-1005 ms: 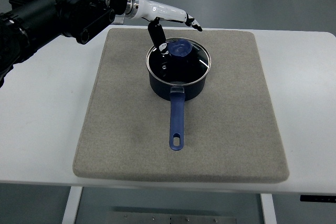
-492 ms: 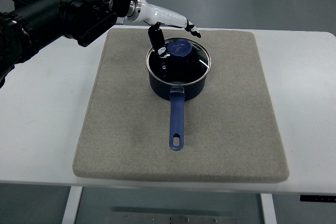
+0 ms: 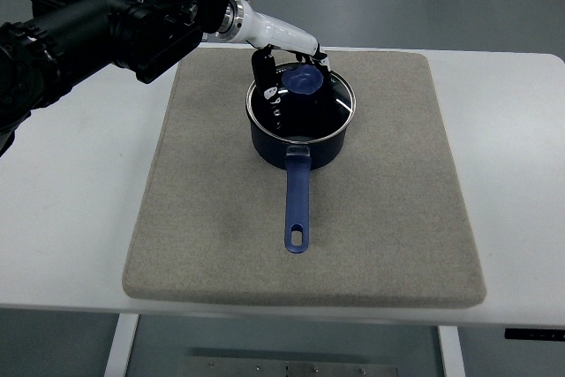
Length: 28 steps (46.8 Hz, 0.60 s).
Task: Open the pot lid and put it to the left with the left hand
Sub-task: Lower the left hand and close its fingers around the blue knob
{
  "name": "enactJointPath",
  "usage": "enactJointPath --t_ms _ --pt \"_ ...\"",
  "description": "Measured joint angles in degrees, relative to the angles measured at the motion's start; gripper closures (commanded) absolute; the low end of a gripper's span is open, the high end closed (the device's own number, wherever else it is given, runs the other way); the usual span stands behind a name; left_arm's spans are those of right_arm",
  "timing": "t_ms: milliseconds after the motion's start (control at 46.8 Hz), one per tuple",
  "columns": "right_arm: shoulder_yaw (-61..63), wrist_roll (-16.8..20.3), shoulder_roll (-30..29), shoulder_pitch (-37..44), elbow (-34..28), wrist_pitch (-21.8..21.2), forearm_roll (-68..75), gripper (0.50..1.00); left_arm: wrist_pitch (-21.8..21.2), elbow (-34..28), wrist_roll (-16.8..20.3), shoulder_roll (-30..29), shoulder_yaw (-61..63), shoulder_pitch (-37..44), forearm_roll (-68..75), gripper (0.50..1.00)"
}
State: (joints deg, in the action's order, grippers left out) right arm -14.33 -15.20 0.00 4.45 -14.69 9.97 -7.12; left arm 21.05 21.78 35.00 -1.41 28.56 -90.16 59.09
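Observation:
A dark blue saucepan (image 3: 300, 139) stands at the back middle of the grey mat (image 3: 212, 218), its blue handle (image 3: 297, 205) pointing toward me. A glass lid (image 3: 309, 108) with a blue knob (image 3: 302, 79) rests on it. My left hand (image 3: 287, 64) reaches in from the upper left and hovers right over the knob. Its dark fingers (image 3: 262, 68) curl down around the knob, close to it or touching; a firm grasp does not show. The lid still sits on the pot. The right arm is out of view.
The mat lies on a white table (image 3: 71, 218). Bare mat stretches left of the pot and in front of it. The left arm's black bulk (image 3: 97, 24) fills the upper left corner.
The left hand has lowered and swung closer over the lid's knob, and its fingers have curled in around it. Pot and lid have not moved.

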Motion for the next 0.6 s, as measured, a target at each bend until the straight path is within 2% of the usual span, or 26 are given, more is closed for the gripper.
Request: enactJointPath --t_ms 43,150,257,299,385,492,599 --pt "0.0 0.0 0.0 0.0 0.0 0.0 0.0 0.576 -0.1 0.0 0.0 0.0 0.0 0.0 0.0 0.756" --pt "0.0 0.0 0.0 0.0 0.0 0.0 0.0 0.576 -0.1 0.0 0.0 0.0 0.0 -0.5 0.1 0.765" --pt "0.0 0.1 0.0 0.0 0.0 0.0 0.0 0.576 -0.1 0.0 0.0 0.0 0.0 -0.8 0.0 0.799" --pt "0.0 0.1 0.0 0.0 0.0 0.0 0.0 0.576 -0.1 0.0 0.0 0.0 0.0 -0.9 0.0 0.836" --pt "0.0 0.2 0.0 0.0 0.0 0.0 0.0 0.576 -0.1 0.0 0.0 0.0 -0.1 -1.5 0.0 0.87" --pt "0.0 0.2 0.0 0.0 0.0 0.0 0.0 0.576 -0.1 0.0 0.0 0.4 -0.1 -1.5 0.0 0.879" --pt "-0.1 0.3 0.0 0.0 0.0 0.1 0.0 0.576 -0.1 0.0 0.0 0.5 -0.1 -1.5 0.0 0.911"
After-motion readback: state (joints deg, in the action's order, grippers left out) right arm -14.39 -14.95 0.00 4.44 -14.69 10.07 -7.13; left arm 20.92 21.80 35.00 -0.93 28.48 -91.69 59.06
